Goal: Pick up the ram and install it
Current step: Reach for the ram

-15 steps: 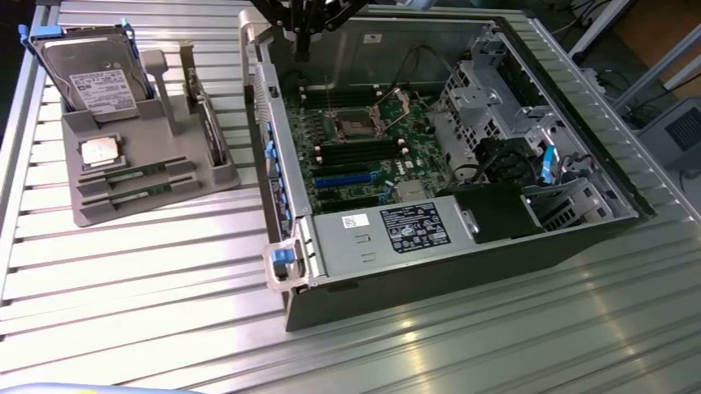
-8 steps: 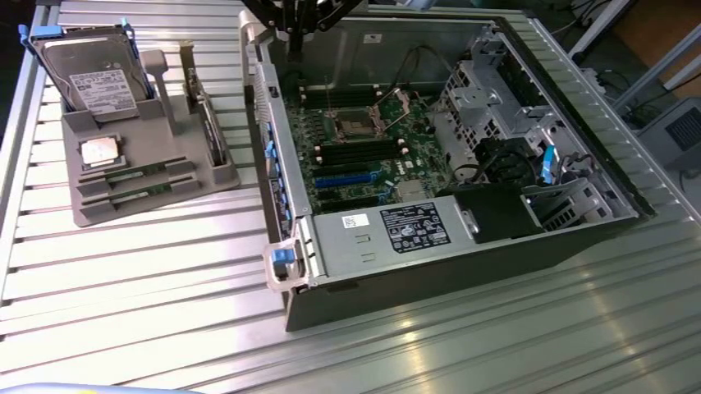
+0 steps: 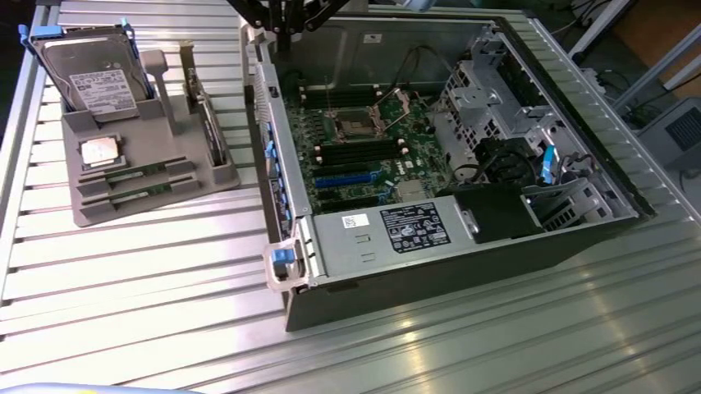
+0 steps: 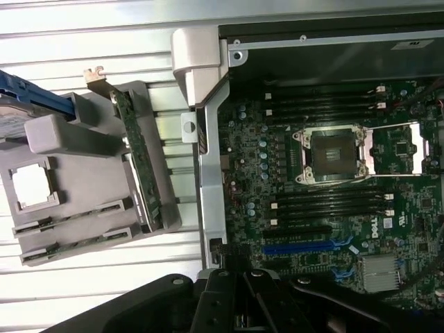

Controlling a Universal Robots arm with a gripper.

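Observation:
The ram (image 3: 134, 176) (image 4: 76, 216) is a narrow green stick lying on edge in a slot of the grey holder (image 3: 164, 185) (image 4: 73, 139), left of the open computer case (image 3: 438, 246) in the exterior view. A second similar stick (image 4: 73, 245) sits in the slot beside it. My gripper (image 3: 281, 25) (image 4: 243, 295) hangs above the case's far wall, near the holder's side. It is shut with nothing in it. The motherboard (image 3: 367, 164) (image 4: 312, 229) shows black memory slots (image 4: 326, 205) on either side of the empty CPU socket (image 4: 331, 156).
The holder also carries a hard drive (image 3: 93, 70) standing upright, a square silver CPU chip (image 3: 98, 152) (image 4: 31, 184) and a long green card (image 3: 208, 111) (image 4: 139, 163) on edge. Drive cages and cables (image 3: 515, 139) fill the case's right part. Slatted metal table (image 3: 164, 287) all around.

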